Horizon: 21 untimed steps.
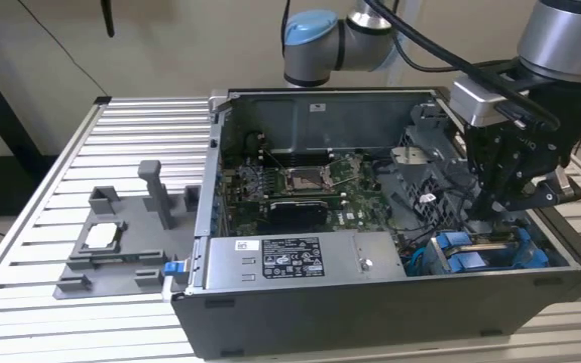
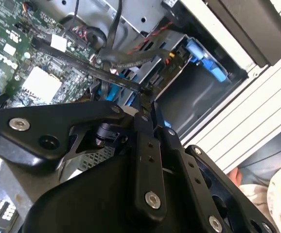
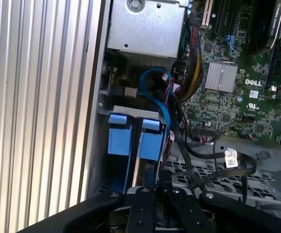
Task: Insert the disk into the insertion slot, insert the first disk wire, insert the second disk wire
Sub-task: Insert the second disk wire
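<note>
Slot of dark grey metal with bright blue plastic tabs, the insertion slot (image 1: 483, 253), sits in the open computer case's corner nearest the exterior view's right, beside the silver power-supply box with white label (image 1: 296, 261). In the first wrist view the slot (image 3: 131, 141) shows two blue tabs side by side with a narrow gap between them; a blue cable loops just behind. The second wrist view shows one blue tab (image 2: 206, 60) on the bay wall.

The black pincer (image 1: 502, 200) hangs directly above the slot, inside the case. In the second wrist view its fingers (image 2: 145, 121) are pressed together at the tips, close to a thin dark cable (image 2: 82, 63); whether they grip it cannot be told.

The green motherboard (image 1: 306, 181) lies flat in the black open computer case (image 1: 371, 318). Labels are present on the power supply and on a cable tag (image 3: 230, 158); their lettering cannot be made out.

A grey plastic fixture (image 1: 119, 242) stands on the ribbed aluminium tabletop (image 1: 88, 151), just beside the case on the exterior view's left.
</note>
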### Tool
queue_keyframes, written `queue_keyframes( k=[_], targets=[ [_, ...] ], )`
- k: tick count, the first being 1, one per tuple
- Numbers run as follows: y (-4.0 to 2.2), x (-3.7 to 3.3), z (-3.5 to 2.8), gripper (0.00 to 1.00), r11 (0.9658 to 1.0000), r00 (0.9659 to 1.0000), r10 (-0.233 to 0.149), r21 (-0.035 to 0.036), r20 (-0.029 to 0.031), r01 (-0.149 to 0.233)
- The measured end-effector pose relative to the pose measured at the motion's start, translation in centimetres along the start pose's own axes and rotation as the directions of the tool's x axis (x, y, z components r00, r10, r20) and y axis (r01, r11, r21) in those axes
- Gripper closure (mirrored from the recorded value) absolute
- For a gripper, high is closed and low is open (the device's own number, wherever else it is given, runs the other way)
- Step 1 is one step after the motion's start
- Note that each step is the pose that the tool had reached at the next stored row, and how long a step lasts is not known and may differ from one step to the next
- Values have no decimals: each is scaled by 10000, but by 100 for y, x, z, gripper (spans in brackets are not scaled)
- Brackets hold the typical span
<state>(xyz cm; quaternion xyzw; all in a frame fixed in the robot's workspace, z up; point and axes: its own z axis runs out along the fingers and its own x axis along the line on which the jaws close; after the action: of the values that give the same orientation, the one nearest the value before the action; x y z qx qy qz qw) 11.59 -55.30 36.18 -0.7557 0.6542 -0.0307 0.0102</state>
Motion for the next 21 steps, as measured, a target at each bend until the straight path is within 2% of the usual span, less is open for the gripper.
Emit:
queue_keyframes(
  k=[1,3,5,6,8,10,18,21],
  targets=[
    [-10,7,3,84,10000,10000,4,-22,78,-4],
    [-14,17,6,84,9999,9998,9,-106,198,-7],
    [-14,23,9,84,9998,9996,26,-197,281,-21],
    [-13,27,11,84,9996,9995,46,-264,297,-38],
    [-10,42,17,84,9990,9994,109,-429,317,-95],
    [-7,57,29,84,9984,9993,208,-532,325,-191],
    [1,86,116,84,9963,9978,592,-642,312,-571],
    [2,95,141,84,9956,9971,693,-654,307,-672]
  ],
)
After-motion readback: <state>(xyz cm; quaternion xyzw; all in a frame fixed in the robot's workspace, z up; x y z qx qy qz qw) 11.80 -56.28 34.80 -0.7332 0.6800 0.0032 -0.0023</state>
